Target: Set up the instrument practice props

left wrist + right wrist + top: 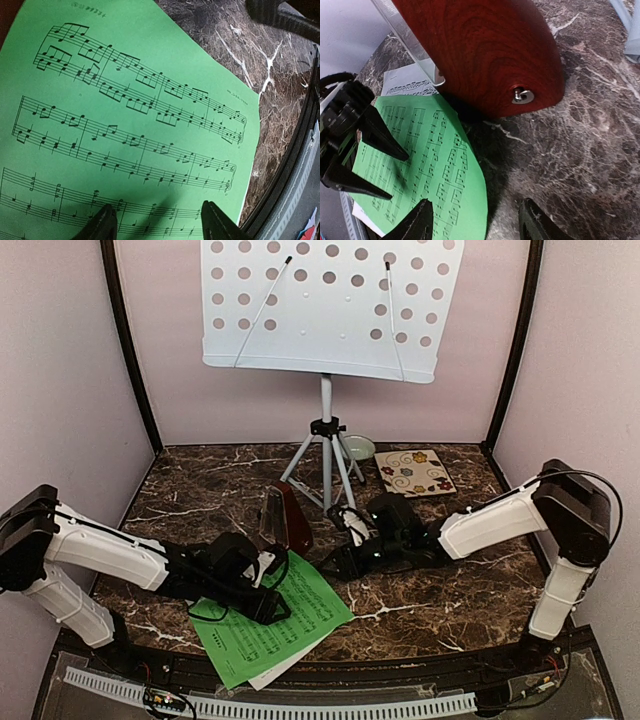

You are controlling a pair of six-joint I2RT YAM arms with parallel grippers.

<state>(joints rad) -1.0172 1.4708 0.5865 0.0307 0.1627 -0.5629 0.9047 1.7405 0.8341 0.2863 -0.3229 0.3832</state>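
Observation:
The white hole-punched music-stand desk (pixel 330 302) stands on its pale tripod legs (pixel 325 465) at the back. The dark red-brown metronome (pixel 292 518) (pixel 485 50), with its clear cover (pixel 405 35), stands in front of the legs. A green music sheet (pixel 290 625) (pixel 125 100) (pixel 435 160) lies at the front on a white sheet (pixel 272 676) (pixel 402 82). My left gripper (pixel 272 604) (pixel 160 224) is open, its tips down over the green sheet. My right gripper (pixel 340 558) (pixel 477 224) is open astride the green sheet's raised right edge.
A small pale-green bowl (pixel 357 447) and a flower-patterned tile (pixel 415 472) sit at the back right of the marble table (pixel 450 580). The table's front rim (pixel 295 165) runs close beside the sheets. The left gripper's fingers (pixel 375 137) show in the right wrist view.

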